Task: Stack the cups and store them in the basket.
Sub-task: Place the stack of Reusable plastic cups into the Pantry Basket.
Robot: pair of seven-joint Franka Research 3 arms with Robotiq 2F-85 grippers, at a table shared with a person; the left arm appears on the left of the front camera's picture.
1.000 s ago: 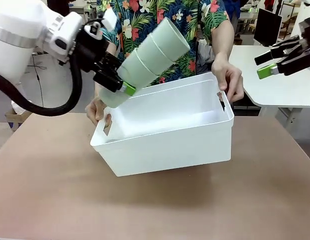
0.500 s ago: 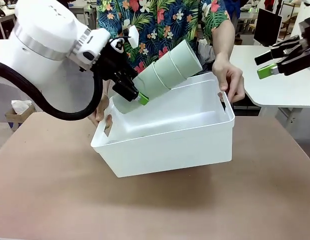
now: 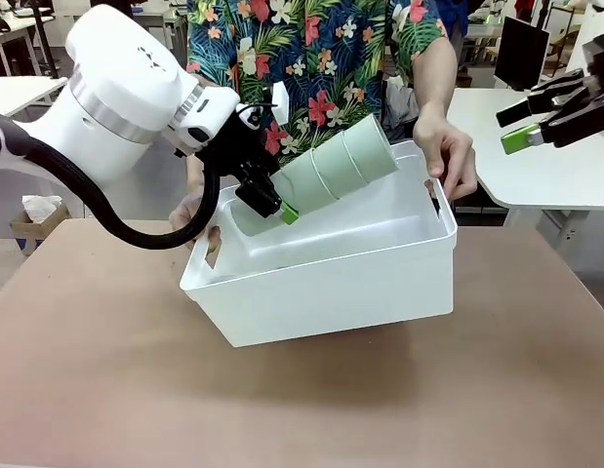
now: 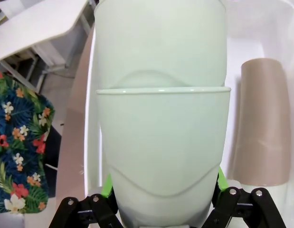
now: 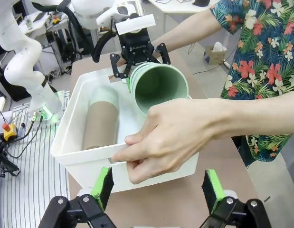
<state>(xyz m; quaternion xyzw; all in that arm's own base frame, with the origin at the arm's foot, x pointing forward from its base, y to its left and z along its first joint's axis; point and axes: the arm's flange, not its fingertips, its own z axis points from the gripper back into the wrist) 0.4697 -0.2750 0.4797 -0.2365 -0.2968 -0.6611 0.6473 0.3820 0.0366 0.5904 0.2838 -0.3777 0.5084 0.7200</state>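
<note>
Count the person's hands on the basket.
2. One hand grips the basket rim on the robot's right side; the other hand holds the opposite end, partly hidden behind the left arm.

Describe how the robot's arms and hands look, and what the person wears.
Left arm: white rounded shell, silver ring, thick black cable looping below. Left hand: black, green pads. Right hand: black linkage fingers with bright green pads. The person wears a short-sleeved dark shirt with palm leaves and flowers.
</note>
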